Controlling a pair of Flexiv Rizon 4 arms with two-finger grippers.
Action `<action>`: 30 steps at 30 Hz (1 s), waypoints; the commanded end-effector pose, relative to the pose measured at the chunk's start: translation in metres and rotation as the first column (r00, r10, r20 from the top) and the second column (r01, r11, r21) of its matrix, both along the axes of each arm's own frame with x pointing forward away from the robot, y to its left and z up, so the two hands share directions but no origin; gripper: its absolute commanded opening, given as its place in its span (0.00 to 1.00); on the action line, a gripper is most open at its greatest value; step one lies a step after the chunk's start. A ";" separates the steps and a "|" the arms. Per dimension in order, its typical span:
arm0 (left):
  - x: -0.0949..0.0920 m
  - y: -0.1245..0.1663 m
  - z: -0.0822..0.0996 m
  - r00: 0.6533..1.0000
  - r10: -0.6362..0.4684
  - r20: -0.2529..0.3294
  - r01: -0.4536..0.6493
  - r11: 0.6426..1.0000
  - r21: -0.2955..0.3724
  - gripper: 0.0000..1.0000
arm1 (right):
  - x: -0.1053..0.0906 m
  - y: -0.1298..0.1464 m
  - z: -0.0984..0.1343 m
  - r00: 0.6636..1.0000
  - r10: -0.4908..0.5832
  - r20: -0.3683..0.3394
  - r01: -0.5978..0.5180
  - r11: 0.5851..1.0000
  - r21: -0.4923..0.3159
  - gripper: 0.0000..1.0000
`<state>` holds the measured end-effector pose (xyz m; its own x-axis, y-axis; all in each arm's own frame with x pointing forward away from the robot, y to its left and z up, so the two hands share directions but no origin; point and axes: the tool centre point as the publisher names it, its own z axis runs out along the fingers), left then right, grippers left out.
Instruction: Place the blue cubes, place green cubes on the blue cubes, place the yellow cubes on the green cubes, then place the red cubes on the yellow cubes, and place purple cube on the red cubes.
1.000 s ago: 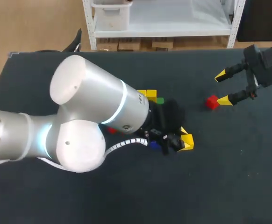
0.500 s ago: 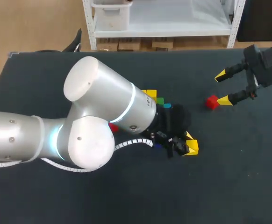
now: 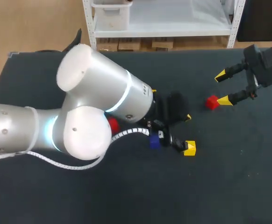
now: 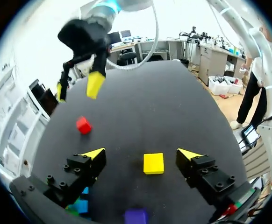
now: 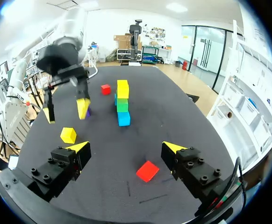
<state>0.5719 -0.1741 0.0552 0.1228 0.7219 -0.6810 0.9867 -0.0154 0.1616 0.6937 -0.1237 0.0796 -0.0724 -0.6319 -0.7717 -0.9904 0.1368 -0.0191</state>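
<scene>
My left gripper [image 3: 187, 133] [image 4: 141, 152] is open, and a yellow cube [image 4: 153, 163] [image 3: 189, 149] lies on the table between its spread fingers, touching neither. A purple cube [image 4: 136, 216] [image 3: 154, 142] sits just behind that gripper, with blue and green cubes [image 4: 81, 206] under one finger. In the right wrist view a yellow cube [image 5: 122, 88], a green cube [image 5: 122, 104] and a blue cube [image 5: 124, 118] adjoin in one column. A red cube [image 3: 212, 102] [image 5: 147, 171] lies ahead of my open right gripper [image 3: 223, 87] [image 5: 125, 146]. A second red cube [image 5: 105, 89] [image 3: 112, 125] lies by the left arm.
The black table [image 3: 229, 177] has open room along its front and right side. My left arm's bulky elbow [image 3: 94, 112] covers the cube column in the head view. My left gripper [image 5: 66, 112] hangs over the loose yellow cube [image 5: 68, 135] in the right wrist view.
My left gripper has opened and let go of the yellow cube, which now rests on the table. The left arm shifted slightly. The right arm and its red cube have not moved.
</scene>
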 end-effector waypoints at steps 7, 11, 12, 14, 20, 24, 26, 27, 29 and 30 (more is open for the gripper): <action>-0.023 0.129 0.092 0.996 0.080 -0.042 -0.082 0.995 -0.058 1.00 | 0.000 0.000 0.000 1.000 0.001 0.000 -0.001 1.000 0.001 1.00; -0.020 0.178 0.106 0.993 0.111 -0.050 -0.113 0.993 -0.022 1.00 | 0.000 0.000 0.000 1.000 0.001 0.000 -0.001 1.000 0.001 1.00; -0.017 0.190 0.107 0.992 0.119 -0.049 -0.119 0.993 -0.008 1.00 | 0.000 0.000 0.000 1.000 0.001 0.000 -0.001 1.000 0.001 1.00; -0.009 0.210 0.109 0.992 0.116 -0.046 -0.116 0.993 0.007 1.00 | 0.000 0.000 0.000 1.000 0.001 0.000 -0.001 1.000 0.001 1.00; 0.026 0.256 0.117 0.999 0.041 -0.010 -0.041 0.999 0.001 1.00 | 0.000 0.000 0.000 1.000 0.001 0.000 -0.001 1.000 0.001 1.00; 0.053 0.277 0.119 0.999 -0.048 0.007 0.048 0.999 0.008 1.00 | 0.000 0.000 0.000 1.000 0.001 0.000 -0.001 1.000 0.001 1.00; 0.064 0.285 0.119 0.998 -0.069 0.008 0.069 0.998 0.014 1.00 | 0.000 0.000 0.000 1.000 0.001 0.000 -0.001 1.000 0.001 1.00; 0.071 0.289 0.119 0.995 -0.097 0.009 0.097 0.995 0.004 1.00 | 0.000 0.000 0.000 1.000 0.001 0.000 -0.001 1.000 0.001 1.00; 0.079 0.293 0.118 0.990 -0.137 0.017 0.137 0.991 0.014 1.00 | 0.000 0.000 0.000 1.000 0.001 0.000 -0.001 1.000 0.001 1.00; 0.081 0.295 0.116 0.989 -0.145 0.016 0.145 0.989 0.006 1.00 | 0.000 0.000 0.000 1.000 0.001 0.000 -0.001 1.000 0.001 1.00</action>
